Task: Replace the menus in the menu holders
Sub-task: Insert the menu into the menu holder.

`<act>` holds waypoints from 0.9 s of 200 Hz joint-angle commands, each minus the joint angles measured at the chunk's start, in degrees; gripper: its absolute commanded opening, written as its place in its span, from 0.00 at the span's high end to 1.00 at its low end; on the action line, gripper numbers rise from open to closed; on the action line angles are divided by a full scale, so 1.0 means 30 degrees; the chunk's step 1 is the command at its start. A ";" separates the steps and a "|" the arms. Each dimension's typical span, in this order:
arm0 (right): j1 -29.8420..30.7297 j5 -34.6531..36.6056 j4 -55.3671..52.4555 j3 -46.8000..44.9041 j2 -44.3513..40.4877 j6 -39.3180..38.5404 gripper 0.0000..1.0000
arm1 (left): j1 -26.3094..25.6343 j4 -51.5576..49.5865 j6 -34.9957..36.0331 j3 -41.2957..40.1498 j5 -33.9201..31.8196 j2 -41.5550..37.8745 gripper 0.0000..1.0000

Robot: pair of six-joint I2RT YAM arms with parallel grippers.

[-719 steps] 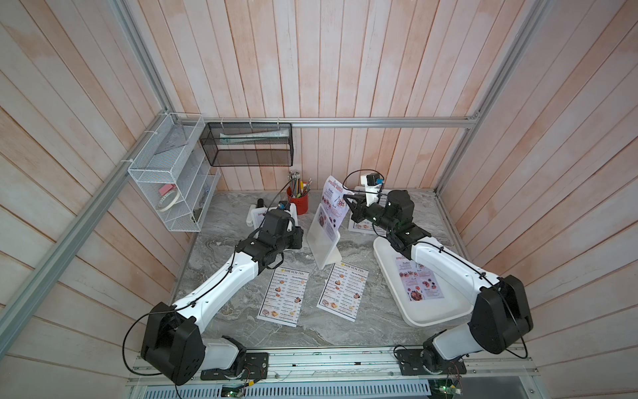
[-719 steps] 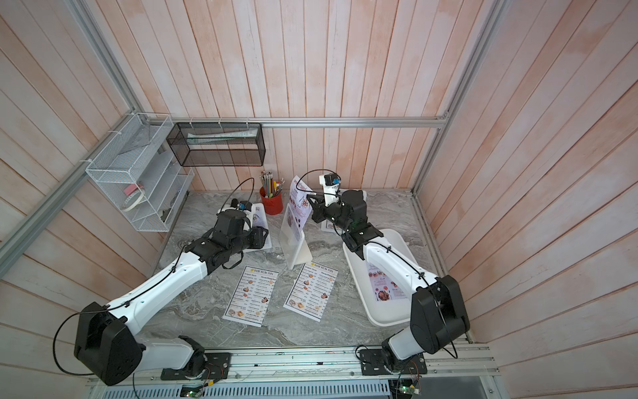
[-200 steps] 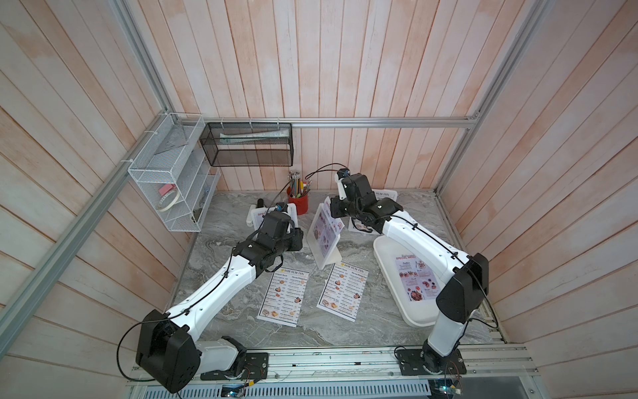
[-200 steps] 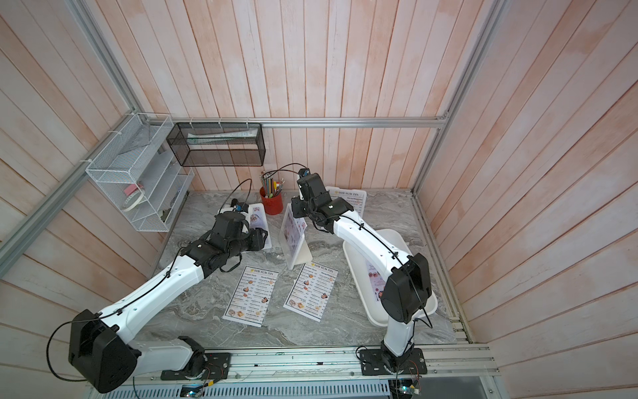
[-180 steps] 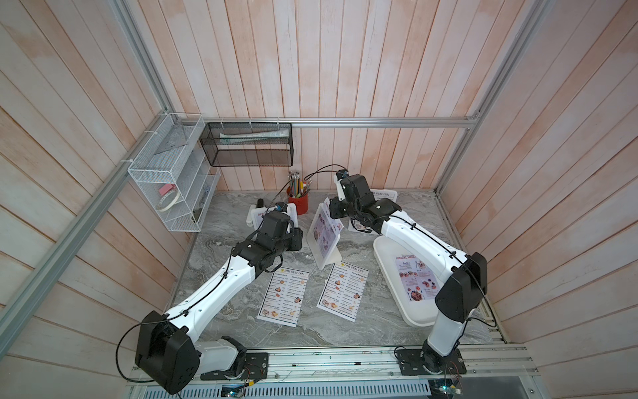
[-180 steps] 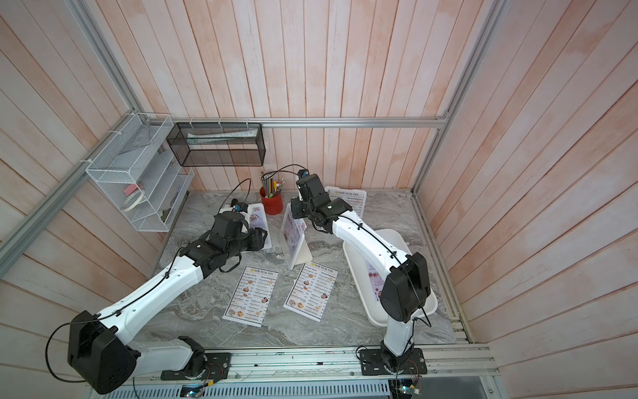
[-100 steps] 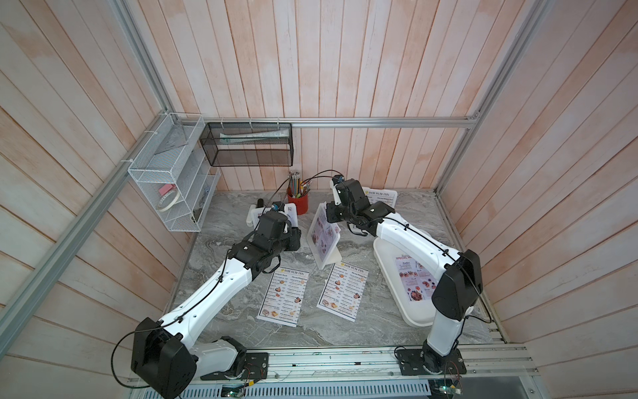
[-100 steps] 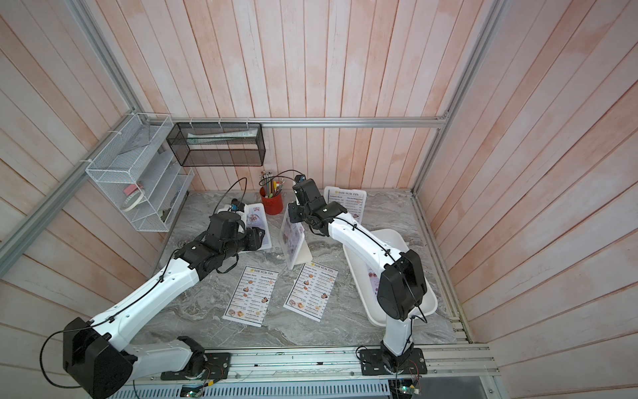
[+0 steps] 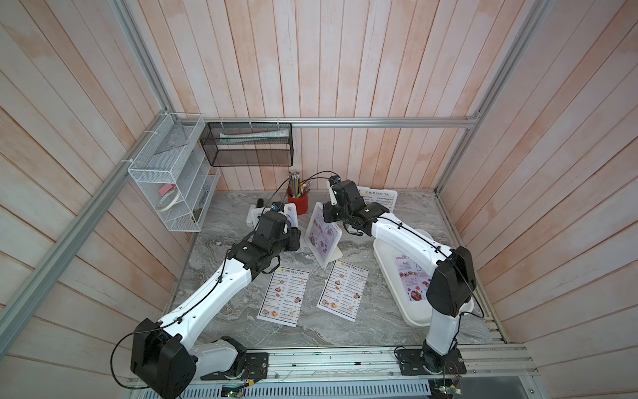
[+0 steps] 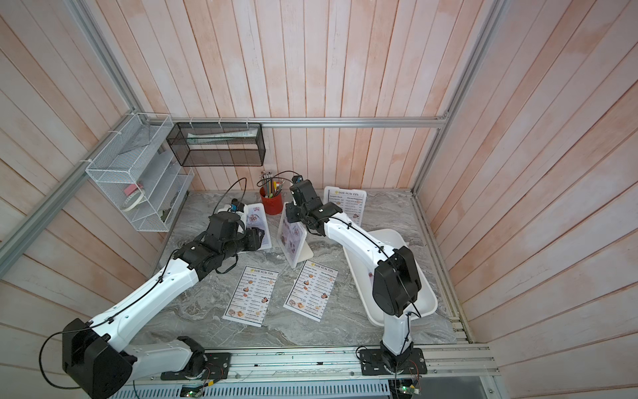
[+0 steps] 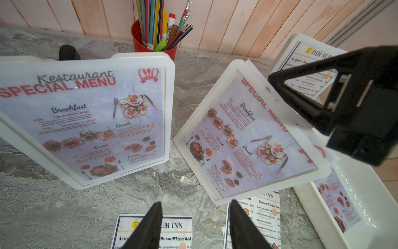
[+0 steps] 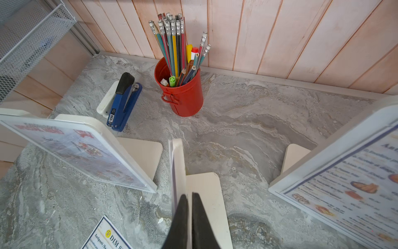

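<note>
Three white menu holders stand at the back. The left one (image 11: pixel 86 120) and the middle one (image 9: pixel 324 238) show lilac SPECIAL MENU sheets. The right one (image 9: pixel 379 198) shows a DIM SUM INN sheet. My right gripper (image 12: pixel 189 200) sits on the middle holder's top edge, shut on the thin edge of the lilac menu (image 11: pixel 247 133) that sticks out there. My left gripper (image 11: pixel 193 215) hangs open and empty, high in front of the left and middle holders. Two DIM SUM INN menus (image 9: pixel 283 297) (image 9: pixel 343 293) lie flat on the table.
A large white tray (image 9: pixel 381 259) at the right holds a lilac menu (image 9: pixel 409 279). A red pencil cup (image 9: pixel 298 203) and a blue stapler (image 12: pixel 123 101) stand behind the holders. A white wire rack (image 9: pixel 172 179) and a black mesh basket (image 9: pixel 248 145) hang on the walls.
The lilac sheet that stood high above the middle holder in my right gripper now sits low in it. The right arm has swung leftward over the holder. The left gripper has hardly moved.
</note>
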 commanded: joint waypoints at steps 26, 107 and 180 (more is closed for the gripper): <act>-0.0011 0.0301 -0.0851 0.0374 0.0118 -0.0336 0.80 | 0.0084 -0.0203 0.0306 -0.0106 0.0121 -0.0293 0.47; -0.0299 0.0925 -0.1498 0.0321 -0.0619 -0.0369 0.77 | 0.0099 0.0015 0.0224 -0.0125 0.0179 -0.0173 0.47; -0.0284 -0.0158 -0.0652 -0.1044 -0.0904 0.0201 0.74 | 0.0102 -0.0182 0.0200 -0.0241 0.0003 -0.0382 0.47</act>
